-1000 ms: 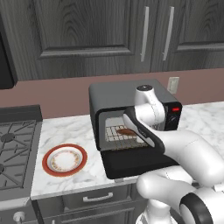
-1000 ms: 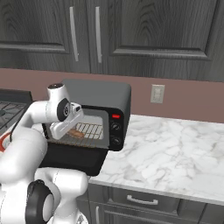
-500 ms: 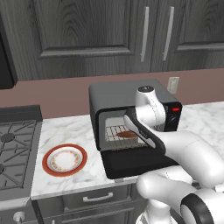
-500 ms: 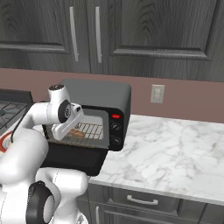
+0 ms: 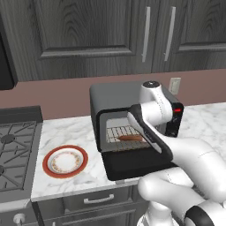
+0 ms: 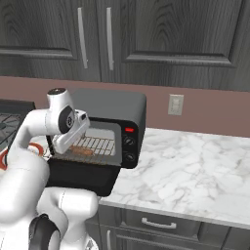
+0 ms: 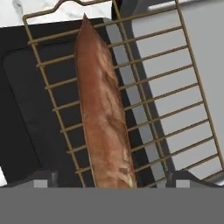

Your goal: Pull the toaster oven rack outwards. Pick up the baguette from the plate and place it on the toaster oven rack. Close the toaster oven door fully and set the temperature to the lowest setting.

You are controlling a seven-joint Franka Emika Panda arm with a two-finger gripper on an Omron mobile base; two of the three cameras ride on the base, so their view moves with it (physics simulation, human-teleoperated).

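- The baguette [image 7: 103,118] lies lengthwise on the pulled-out toaster oven rack [image 7: 166,94], above the open toaster oven door [image 5: 137,163].
- The tool's [image 7: 111,178] fingers barely show beside the loaf; they are wide open, not gripping it.
- Risk: lifting away with a finger caught on the loaf could drag the baguette off the rack.
- Risk: closing the door with the rack still out could jam it.
- The plate [image 5: 65,161] sits bare on the counter [image 5: 84,128].

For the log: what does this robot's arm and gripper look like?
The arm is made of glossy white rounded segments with dark joint bands and a dark cap on one joint. A black strip runs along the hand. In the hand view the gripper ends in two small dark grey finger tips. No cables are visible.
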